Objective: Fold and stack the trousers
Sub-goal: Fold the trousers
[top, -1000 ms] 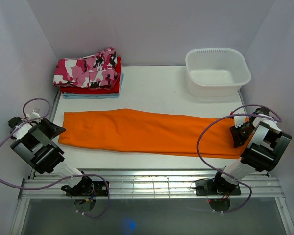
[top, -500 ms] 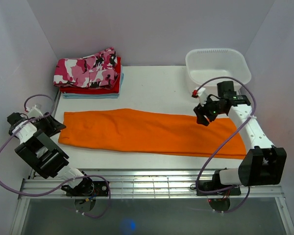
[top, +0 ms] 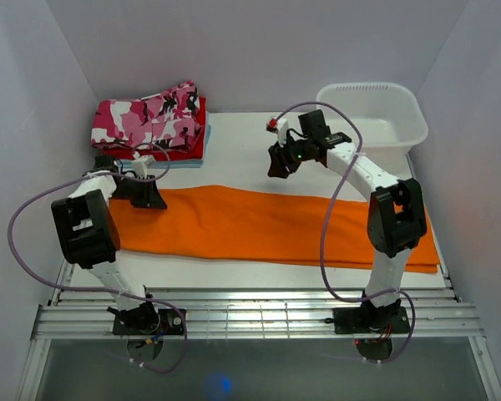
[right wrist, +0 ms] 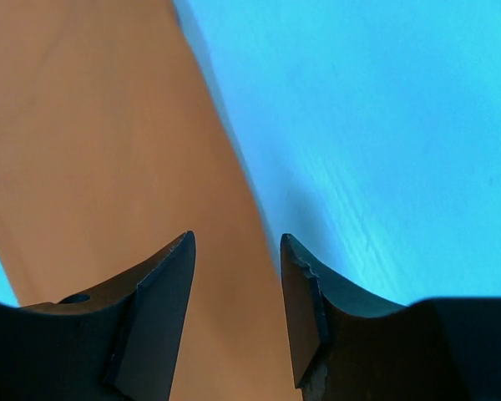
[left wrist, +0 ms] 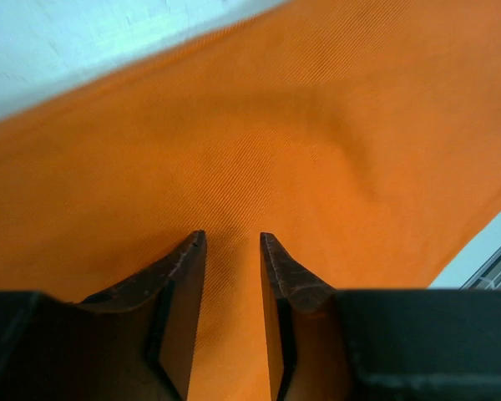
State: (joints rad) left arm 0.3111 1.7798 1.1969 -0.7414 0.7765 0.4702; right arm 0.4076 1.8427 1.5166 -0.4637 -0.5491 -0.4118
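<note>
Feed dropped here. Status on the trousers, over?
Left end effector open, over trousers, left end. Right end effector open, at their far edge. Trousers flat, full length. Nothing on them.

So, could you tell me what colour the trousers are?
The trousers are plain orange; top external view.

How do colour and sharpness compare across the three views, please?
Top external: even, soft light, sharp throughout, the table reads white. Left wrist: the trousers show a crisp weave. Right wrist: a strong cyan cast tints the table, the trousers wash to dull tan, their edge blurred.
</note>
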